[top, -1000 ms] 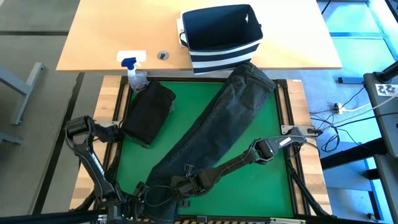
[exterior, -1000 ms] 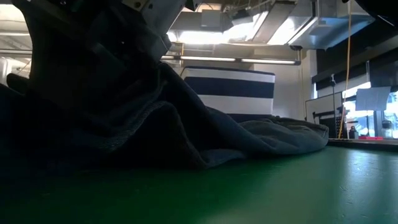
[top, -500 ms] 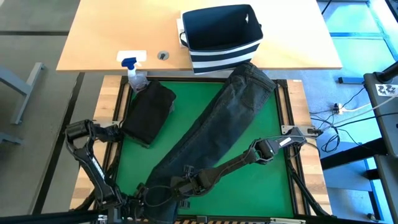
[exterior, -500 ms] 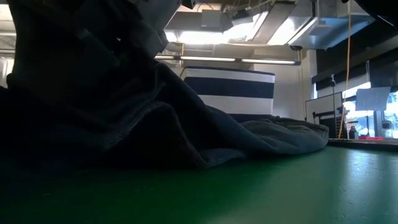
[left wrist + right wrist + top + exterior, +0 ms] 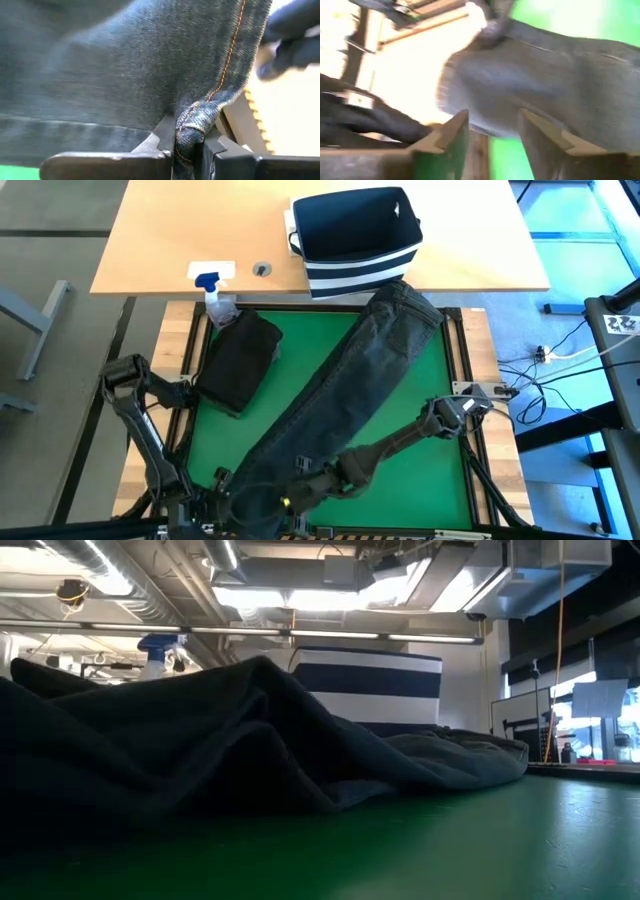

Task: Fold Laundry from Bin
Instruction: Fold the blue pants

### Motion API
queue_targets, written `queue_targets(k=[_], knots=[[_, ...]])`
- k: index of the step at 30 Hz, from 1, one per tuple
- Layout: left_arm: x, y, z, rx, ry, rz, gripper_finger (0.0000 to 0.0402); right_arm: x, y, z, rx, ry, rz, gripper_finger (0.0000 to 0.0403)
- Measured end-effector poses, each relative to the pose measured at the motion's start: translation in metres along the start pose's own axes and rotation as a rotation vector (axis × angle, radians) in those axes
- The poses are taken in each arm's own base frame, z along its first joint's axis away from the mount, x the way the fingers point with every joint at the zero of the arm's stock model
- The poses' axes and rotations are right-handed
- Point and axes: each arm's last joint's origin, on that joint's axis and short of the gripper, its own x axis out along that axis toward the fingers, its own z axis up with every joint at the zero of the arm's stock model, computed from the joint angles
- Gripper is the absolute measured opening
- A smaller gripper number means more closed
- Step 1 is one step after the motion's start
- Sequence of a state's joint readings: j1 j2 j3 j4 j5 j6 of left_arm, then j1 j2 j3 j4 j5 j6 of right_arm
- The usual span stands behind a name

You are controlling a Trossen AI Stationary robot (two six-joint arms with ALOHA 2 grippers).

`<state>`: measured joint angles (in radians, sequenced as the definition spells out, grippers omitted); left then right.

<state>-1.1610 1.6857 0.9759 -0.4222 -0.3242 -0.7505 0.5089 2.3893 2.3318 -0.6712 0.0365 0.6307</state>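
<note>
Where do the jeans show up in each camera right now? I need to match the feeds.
High view: the jeans lie diagonally across the green mat, from the striped bin to the near edge.
Low view: a dark heap filling the left, bin behind.
Left wrist view: denim fills the picture, seam pinched in the left claw.
Right wrist view: denim beyond the open right claw.
Shared landmark: the green mat.

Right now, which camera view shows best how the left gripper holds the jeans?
The left wrist view: the left gripper is shut on a seamed edge of the jeans. The high view shows them lying whole across the mat, the low view only a dark heap, the right wrist view a blurred patch.
</note>
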Motion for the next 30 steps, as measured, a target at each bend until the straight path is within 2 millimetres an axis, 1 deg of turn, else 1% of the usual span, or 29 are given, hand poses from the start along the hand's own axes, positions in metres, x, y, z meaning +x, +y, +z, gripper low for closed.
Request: queue_targets(k=[4, 6, 7, 10, 13, 16, 19, 21, 23, 26, 28, 30], knots=[[-0.015, 0.013, 0.016, -0.080, -0.048, -0.012, 0.0026, -0.004, 0.026, 0.001, 0.010, -0.090, 0.146, 0.0217], [-0.021, 0.021, 0.025, -0.131, -0.080, -0.018, 0.0027, -0.004, 0.040, -0.002, -0.002, -0.142, 0.209, 0.0235], [-0.024, 0.025, 0.029, -0.155, -0.095, -0.017, 0.0026, -0.003, 0.045, -0.004, -0.004, -0.168, 0.216, 0.0241], [-0.024, 0.036, 0.038, -0.209, -0.114, 0.001, 0.0026, 0.006, 0.054, -0.018, -0.006, -0.210, 0.142, 0.0247], [-0.022, 0.042, 0.043, -0.233, -0.115, 0.005, 0.0028, 0.015, 0.057, -0.033, -0.016, -0.211, 0.056, 0.0248], [-0.022, 0.042, 0.042, -0.235, -0.079, -0.036, 0.0032, 0.016, 0.060, -0.040, -0.010, -0.210, 0.027, 0.0248], [-0.024, 0.034, 0.037, -0.208, -0.052, -0.074, 0.0031, 0.020, 0.059, -0.041, 0.016, -0.212, 0.035, 0.0248], [-0.025, 0.030, 0.034, -0.188, -0.055, -0.069, 0.0029, 0.024, 0.060, -0.041, 0.025, -0.230, 0.052, 0.0248], [-0.025, 0.032, 0.033, -0.183, -0.064, -0.029, 0.0029, 0.031, 0.062, -0.040, 0.039, -0.281, 0.095, 0.0248], [-0.023, 0.040, 0.037, -0.209, -0.065, 0.003, 0.0033, 0.039, 0.062, -0.039, 0.051, -0.345, 0.116, 0.0248], [-0.023, 0.040, 0.037, -0.210, -0.044, -0.022, 0.0034, 0.046, 0.058, -0.043, 0.047, -0.328, 0.089, 0.0248], [-0.024, 0.034, 0.033, -0.190, -0.012, -0.066, 0.0034, 0.054, 0.054, -0.051, 0.037, -0.299, 0.054, 0.0248]])
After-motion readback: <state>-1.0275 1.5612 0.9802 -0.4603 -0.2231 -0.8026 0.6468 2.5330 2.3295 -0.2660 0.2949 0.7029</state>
